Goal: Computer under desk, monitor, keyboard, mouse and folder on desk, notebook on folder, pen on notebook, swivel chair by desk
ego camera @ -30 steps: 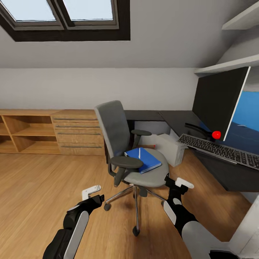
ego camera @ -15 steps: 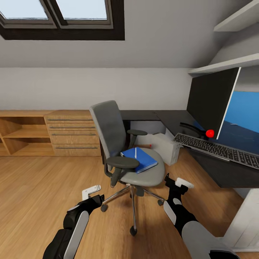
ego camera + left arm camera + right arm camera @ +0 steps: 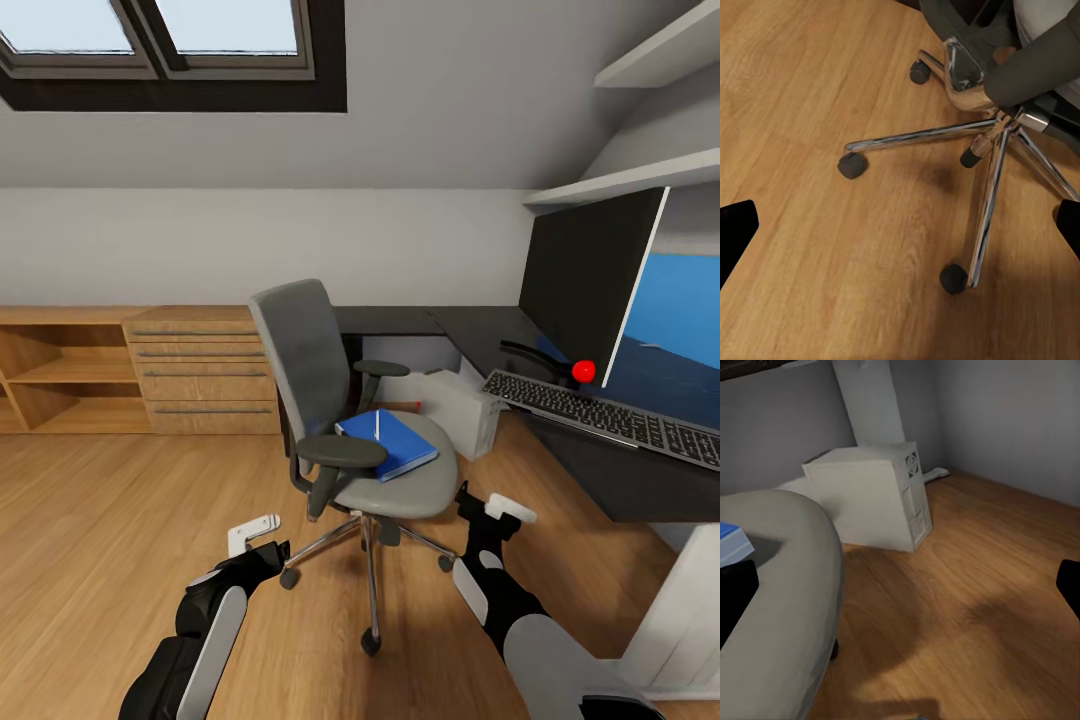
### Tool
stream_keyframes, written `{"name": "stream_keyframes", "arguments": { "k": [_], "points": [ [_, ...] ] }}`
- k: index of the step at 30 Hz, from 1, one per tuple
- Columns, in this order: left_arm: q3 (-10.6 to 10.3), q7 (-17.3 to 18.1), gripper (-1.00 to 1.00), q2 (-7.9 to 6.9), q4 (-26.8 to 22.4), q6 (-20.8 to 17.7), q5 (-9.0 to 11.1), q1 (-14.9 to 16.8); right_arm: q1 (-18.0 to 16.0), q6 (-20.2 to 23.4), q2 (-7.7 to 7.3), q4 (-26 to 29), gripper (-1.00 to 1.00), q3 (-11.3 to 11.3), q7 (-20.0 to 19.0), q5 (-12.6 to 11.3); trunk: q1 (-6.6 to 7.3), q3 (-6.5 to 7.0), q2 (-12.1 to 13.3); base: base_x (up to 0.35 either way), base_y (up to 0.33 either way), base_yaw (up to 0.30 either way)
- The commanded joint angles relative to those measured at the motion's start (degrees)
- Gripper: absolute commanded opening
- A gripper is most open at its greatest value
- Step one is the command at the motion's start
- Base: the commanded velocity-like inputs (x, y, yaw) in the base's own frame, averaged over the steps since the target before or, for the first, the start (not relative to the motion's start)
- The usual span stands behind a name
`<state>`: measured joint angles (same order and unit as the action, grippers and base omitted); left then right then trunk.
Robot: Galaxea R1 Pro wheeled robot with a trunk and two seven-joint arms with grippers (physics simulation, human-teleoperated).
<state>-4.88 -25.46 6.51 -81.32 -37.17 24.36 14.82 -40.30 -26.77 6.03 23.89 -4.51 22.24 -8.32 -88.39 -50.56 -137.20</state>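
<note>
Likely light and stiff, the folder (image 3: 390, 443) is best pinched at its near edge by the wide-open, empty right gripper (image 3: 490, 512).

I am facing the swivel chair (image 3: 350, 400); the folder (image 3: 388, 443) is lying on its seat, the pen (image 3: 377, 426) on the folder, the desk (image 3: 520, 350) standing right of the chair.

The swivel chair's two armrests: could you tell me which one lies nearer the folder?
The nearer armrest, which partly overlaps the folder in the head view; the far armrest stands apart behind it.
</note>
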Motion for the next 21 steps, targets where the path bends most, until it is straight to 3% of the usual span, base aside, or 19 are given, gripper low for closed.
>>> {"name": "stream_keyframes", "arguments": {
  "k": [1, 8, 12, 15, 16, 17, 20, 21],
  "points": [
    [-0.1, -0.6, 1.00, 0.01, -0.1, -0.1, 0.6, 0.0, 0.0, -0.4, -0.06, -0.1, 1.00, -0.1, -0.4, -0.3, 0.01, -0.06, 0.0, 0.000, 0.000, 0.000],
    [-0.3, -0.6, 1.00, 0.07, -0.1, 0.1, 0.6, 0.0, 0.0, 0.2, -0.32, -0.3, 1.00, -0.2, -1.4, -0.4, 0.01, -0.06, 0.0, 0.000, 0.000, 0.000],
    [-0.4, -0.6, 1.00, 0.08, -0.1, 0.1, 0.5, 0.0, 0.0, 3.3, -1.43, -0.4, 1.00, -0.9, -6.6, -3.1, 0.01, -0.06, 0.0, 0.000, 0.000, 0.000],
    [-0.4, -0.5, 1.00, 0.08, -0.1, 0.2, 0.5, 0.0, 0.0, 7.3, -2.38, -0.3, 1.00, -1.1, -10.4, -7.0, 0.01, -0.06, 0.0, 0.000, 0.000, 0.000],
    [-0.3, -0.5, 1.00, 0.07, -0.1, 0.2, 0.5, 0.0, 0.0, 9.3, -3.07, -0.2, 1.00, -1.2, -12.2, -9.5, 0.01, -0.06, 0.0, 0.000, 0.000, 0.000],
    [-0.3, -0.5, 1.00, 0.04, -0.1, 0.2, 0.5, 0.0, 0.0, 12.1, -4.39, -0.2, 1.00, -1.2, -14.7, -13.6, 0.01, -0.06, 0.0, 0.000, 0.000, 0.000],
    [-0.3, -0.5, 1.00, 0.06, -0.1, 0.2, 0.5, 0.0, 0.0, 15.9, -6.31, -0.1, 1.00, -1.3, -17.1, -19.8, 0.01, -0.06, 0.0, 0.000, 0.000, 0.000],
    [-0.3, -0.5, 1.00, 0.07, -0.1, 0.2, 0.5, 0.0, 0.0, 18.1, -7.15, 0.0, 1.00, -1.3, -17.9, -23.0, 0.01, -0.06, 0.0, 0.000, 0.000, 0.000]
  ]
}}
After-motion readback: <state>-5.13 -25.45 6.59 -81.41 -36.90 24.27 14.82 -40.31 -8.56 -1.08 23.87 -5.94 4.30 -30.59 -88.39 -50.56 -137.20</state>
